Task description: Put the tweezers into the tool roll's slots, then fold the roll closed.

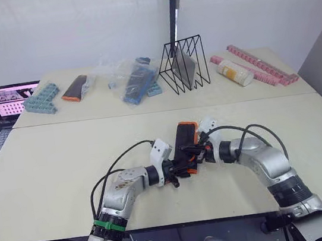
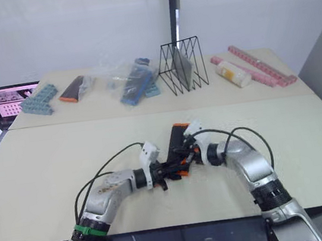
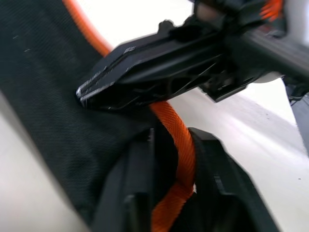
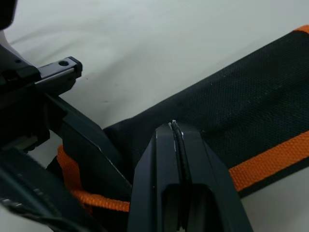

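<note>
Left gripper (image 3: 169,193) clamps the orange edging of the tool roll (image 1: 186,147), fingers on either side of the tape. Right gripper (image 4: 178,159) shows its fingers pressed together, pinching the fabric at the same end as far as we can judge. We read the roll as already folded narrow, lying mid-table between both arms. To finish cleanly we would keep the edges aligned and press flat before letting go. We see no tweezers. Open table (image 1: 65,164) surrounds the roll; the wire rack (image 1: 183,66) stands well apart.
</note>
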Robot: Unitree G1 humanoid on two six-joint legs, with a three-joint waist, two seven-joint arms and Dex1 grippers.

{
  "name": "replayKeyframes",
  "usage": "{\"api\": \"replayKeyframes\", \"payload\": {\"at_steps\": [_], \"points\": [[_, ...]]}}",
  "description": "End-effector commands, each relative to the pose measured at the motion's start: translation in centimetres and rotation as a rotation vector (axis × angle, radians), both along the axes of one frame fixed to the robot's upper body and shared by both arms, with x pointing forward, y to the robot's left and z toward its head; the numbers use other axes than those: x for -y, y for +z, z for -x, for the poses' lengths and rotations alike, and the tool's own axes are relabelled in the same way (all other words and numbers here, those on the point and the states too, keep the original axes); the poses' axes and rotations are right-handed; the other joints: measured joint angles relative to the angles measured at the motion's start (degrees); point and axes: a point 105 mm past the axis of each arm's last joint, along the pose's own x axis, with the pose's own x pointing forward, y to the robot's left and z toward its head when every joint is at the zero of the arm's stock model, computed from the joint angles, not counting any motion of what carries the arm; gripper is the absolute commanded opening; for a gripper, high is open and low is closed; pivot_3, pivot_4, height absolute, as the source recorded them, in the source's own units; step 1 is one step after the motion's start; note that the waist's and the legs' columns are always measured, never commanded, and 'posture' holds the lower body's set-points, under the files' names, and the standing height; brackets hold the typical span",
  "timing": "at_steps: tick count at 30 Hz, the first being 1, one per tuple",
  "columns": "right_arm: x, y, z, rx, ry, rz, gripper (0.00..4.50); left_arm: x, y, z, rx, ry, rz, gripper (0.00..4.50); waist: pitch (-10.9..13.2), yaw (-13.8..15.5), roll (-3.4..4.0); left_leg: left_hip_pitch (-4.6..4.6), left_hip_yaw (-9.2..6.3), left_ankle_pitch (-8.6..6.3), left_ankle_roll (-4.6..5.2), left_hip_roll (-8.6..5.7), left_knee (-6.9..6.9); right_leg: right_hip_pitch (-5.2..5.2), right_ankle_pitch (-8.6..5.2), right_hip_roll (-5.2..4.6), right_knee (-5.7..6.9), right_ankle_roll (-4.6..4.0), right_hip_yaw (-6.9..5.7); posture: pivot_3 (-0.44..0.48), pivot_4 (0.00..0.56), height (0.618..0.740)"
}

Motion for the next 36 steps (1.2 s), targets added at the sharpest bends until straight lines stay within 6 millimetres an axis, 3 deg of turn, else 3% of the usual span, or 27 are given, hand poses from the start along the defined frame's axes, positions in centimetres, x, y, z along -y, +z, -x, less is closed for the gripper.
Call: {"api": "replayKeyframes", "payload": {"at_steps": [1,7,10,15,21,24,31,36], "points": [[1.3,-0.9,-0.5,-0.008,-0.043,0.063,0.0,-1.5,-3.1,0.9,-0.121,0.038,-0.049,2.47,0.0,-0.08,0.0,0.03,0.0,0.0,0.0,0.03,0.0,0.02,0.0,0.04,0.0,0.0,0.0,0.0,0.15,0.685],[1.7,-1.7,-0.5,-0.031,-0.04,0.083,0.0,-4.3,1.0,1.4,-0.024,-0.03,0.072,4.43,0.0,-0.75,0.0,0.04,-0.02,0.0,0.0,0.11,-0.07,-0.03,0.01,0.12,0.01,-0.02,0.03,0.0,0.15,0.685],[1.7,-1.8,-0.5,-0.035,-0.038,0.081,0.0,-5.4,2.8,1.3,0.029,-0.052,0.098,4.48,0.02,-0.81,0.01,0.02,-0.03,0.0,0.0,0.1,-0.08,-0.06,0.01,0.12,0.0,-0.02,0.02,0.0,0.15,0.685],[1.6,-1.9,-0.6,-0.039,-0.034,0.076,0.0,-5.3,3.9,0.0,0.12,-0.036,0.072,2.93,0.06,-0.2,-0.02,-0.06,-0.02,0.0,0.0,0.04,-0.08,-0.09,0.01,0.03,-0.05,-0.01,0.01,0.0,0.15,0.685],[1.7,-1.9,-0.6,-0.039,-0.03,0.078,0.0,-2.9,5.0,-0.8,0.181,-0.066,0.12,0.94,0.06,-0.33,-0.02,-0.13,-0.01,0.01,0.01,0.07,-0.08,-0.13,0.03,0.08,-0.07,0.01,0.02,0.0,0.15,0.685],[1.7,-1.6,-0.7,-0.028,-0.031,0.068,0.0,-1.7,4.2,-0.5,0.182,-0.107,0.089,0.03,0.06,-0.4,-0.02,-0.22,-0.02,0.01,0.01,0.06,-0.08,-0.19,0.03,0.09,-0.07,0.01,0.02,0.0,0.15,0.685],[1.0,-1.1,-0.5,0.003,-0.015,0.005,0.0,-0.7,-1.4,-0.8,0.139,-0.1,-0.078,0.03,0.06,-0.24,-0.02,-0.23,-0.03,0.02,0.02,0.04,-0.07,-0.18,0.03,0.08,-0.08,0.01,0.0,0.0,0.15,0.685],[1.7,-2.5,-0.9,-0.015,-0.066,-0.009,0.0,-1.8,-4.3,-1.8,0.053,-0.022,-0.225,0.03,0.04,-0.36,-0.03,-0.11,-0.01,0.05,0.07,0.04,-0.07,-0.09,0.06,0.09,-0.08,0.04,0.02,0.0,0.15,0.685]]}}
